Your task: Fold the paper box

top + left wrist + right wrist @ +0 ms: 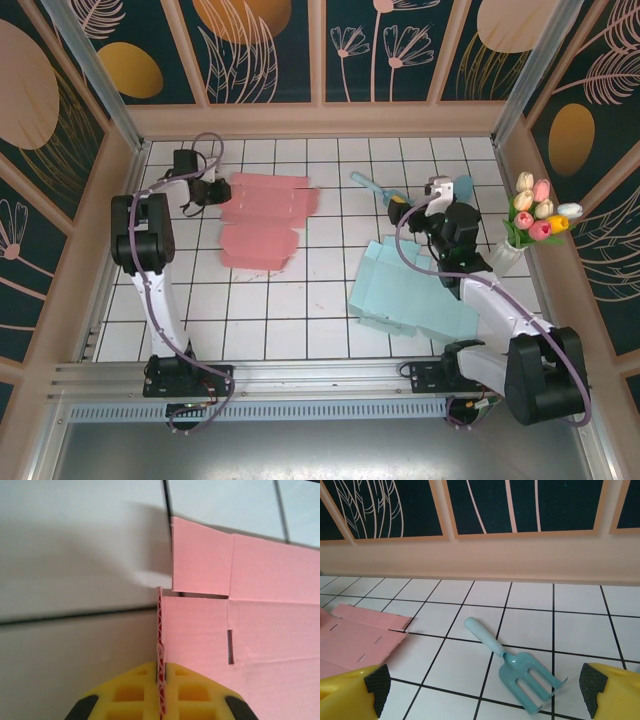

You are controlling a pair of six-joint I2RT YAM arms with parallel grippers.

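The pink paper box [265, 220] lies flat and unfolded on the white tiled table, left of centre at the back. My left gripper [222, 190] is at its left edge, shut on a raised flap. In the left wrist view the flap's corrugated edge [160, 630] stands upright between the closed yellow fingers [192, 690], and the rest of the pink sheet [260, 620] spreads to the right. My right gripper [408, 208] hovers open at the right; its yellow fingers [350, 690] frame the teal garden fork on the tiles, and a corner of the pink box [355, 635] shows at the left.
A light blue flat cardboard box [400, 290] lies under the right arm. A teal garden fork [372, 185] [520, 665] rests on the tiles ahead of the right gripper. A vase of tulips [535, 220] stands by the right wall. Walls enclose the table.
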